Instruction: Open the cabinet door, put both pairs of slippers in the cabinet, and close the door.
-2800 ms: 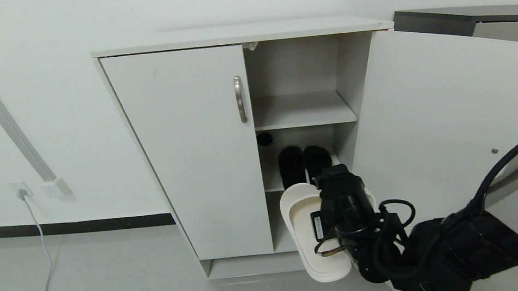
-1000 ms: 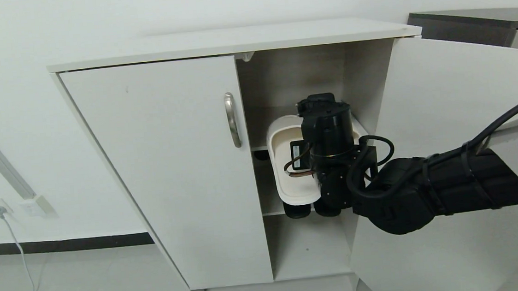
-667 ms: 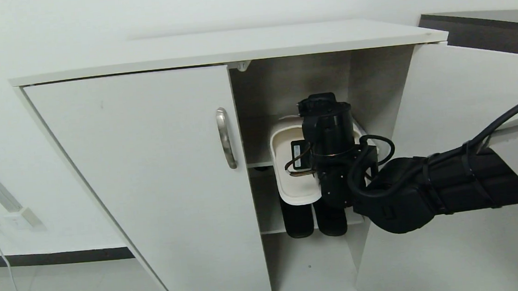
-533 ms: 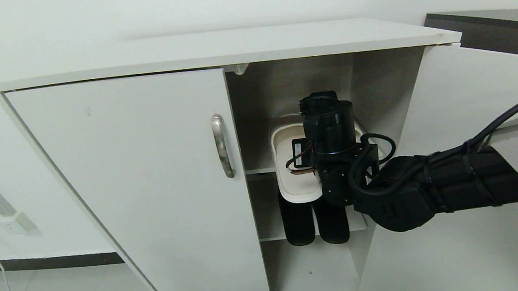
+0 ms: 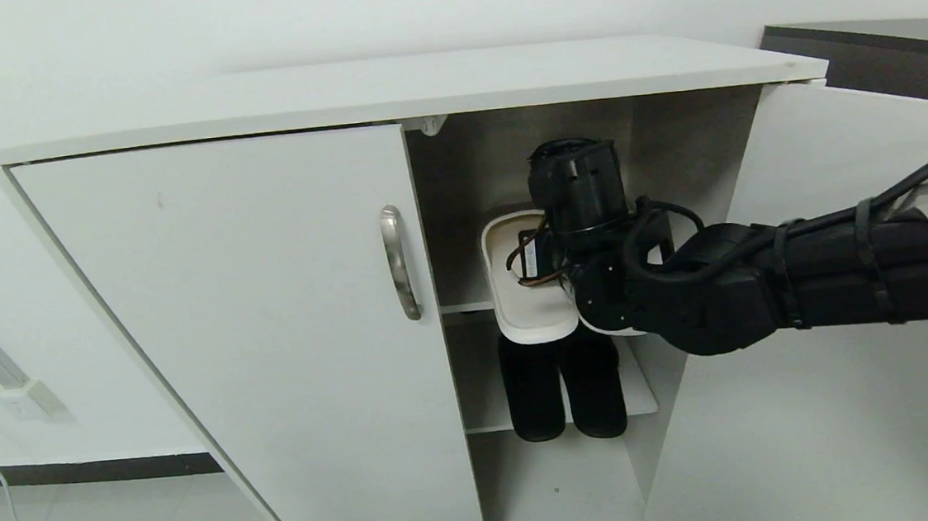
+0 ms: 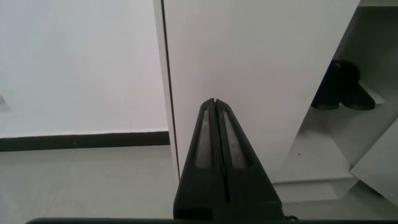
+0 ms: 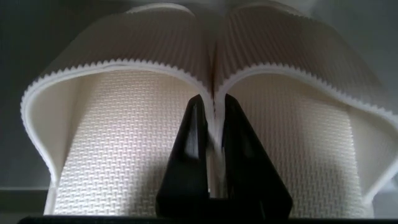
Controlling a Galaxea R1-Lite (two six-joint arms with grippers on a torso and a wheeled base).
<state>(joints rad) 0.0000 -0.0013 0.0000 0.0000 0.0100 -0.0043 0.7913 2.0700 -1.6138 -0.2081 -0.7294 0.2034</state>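
Right wrist view: the right claw pinches the touching inner walls of the white slippers, whose ribbed foam straps arch just beyond its tips. Their heels overhang the upper shelf's front edge, above smooth black slippers on the middle shelf. The left claw is pressed together.

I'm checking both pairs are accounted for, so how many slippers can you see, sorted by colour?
White slippers: 2, clamped together in the right gripper.
Black slippers: 2, side by side below the white pair.
Total: 4 slippers.
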